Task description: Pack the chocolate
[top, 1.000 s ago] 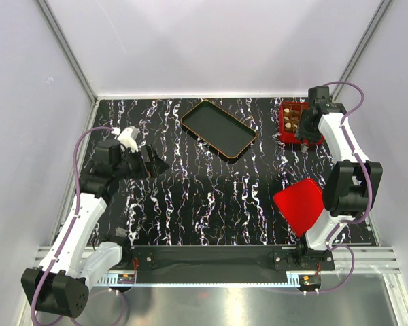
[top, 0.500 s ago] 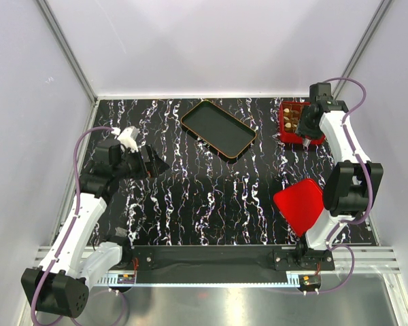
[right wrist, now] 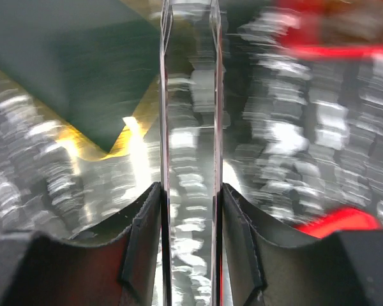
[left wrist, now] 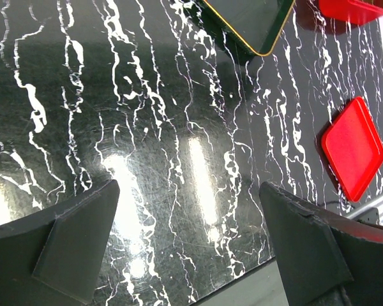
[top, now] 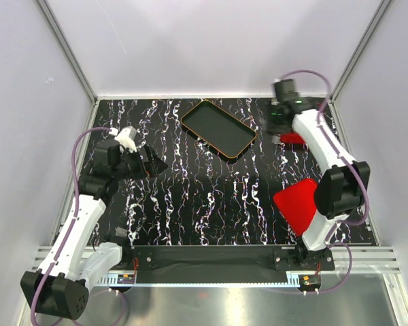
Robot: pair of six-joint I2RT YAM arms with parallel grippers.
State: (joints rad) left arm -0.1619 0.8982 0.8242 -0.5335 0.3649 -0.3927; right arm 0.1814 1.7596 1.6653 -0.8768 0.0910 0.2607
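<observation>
R end effector (top: pixel 275 128) swung left off red box (top: pixel 296 138), grip unclear (blur); L end effector (top: pixel 152 165) released.

Markings and lettering: none legible.
Red lid (top: pixel 298 205), black tray (top: pixel 218 128) and marbled table (top: pixel 190 197) carry no readable text.

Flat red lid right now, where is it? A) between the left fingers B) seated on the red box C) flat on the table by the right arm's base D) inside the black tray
C: the flat red lid lies on the table beside the right arm's base, apart from the black tray, and the left fingers are spread with nothing between them.
</observation>
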